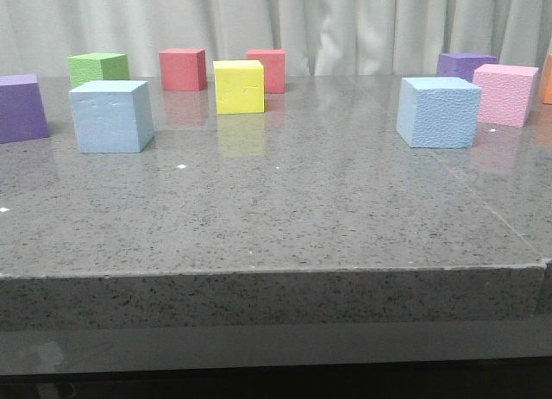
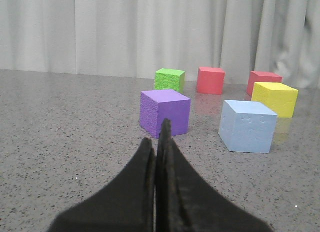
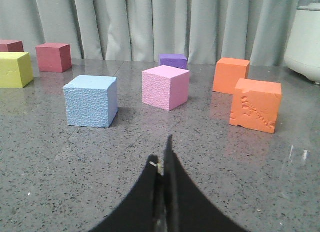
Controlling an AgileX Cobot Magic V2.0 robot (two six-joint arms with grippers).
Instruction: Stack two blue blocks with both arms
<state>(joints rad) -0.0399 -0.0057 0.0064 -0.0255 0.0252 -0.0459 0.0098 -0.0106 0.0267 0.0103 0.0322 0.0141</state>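
Two light blue blocks rest apart on the grey table. The smoother one with small dents (image 1: 111,115) (image 2: 247,126) sits at the left. At the right stands the pebbly one (image 1: 438,112) (image 3: 91,100). Neither arm shows in the front view. My left gripper (image 2: 156,134) is shut and empty, low over the table, well short of the smooth blue block and a purple cube (image 2: 165,112). My right gripper (image 3: 162,152) is also shut with nothing in it, short of the pebbly blue block.
Around the blue blocks stand a yellow cube (image 1: 239,86), two red cubes (image 1: 183,69), a green cube (image 1: 98,68), a second purple cube (image 1: 464,65), a pink cube (image 1: 505,94) and two orange cubes (image 3: 256,104). The table's front edge (image 1: 259,271) is near. A curtain hangs behind.
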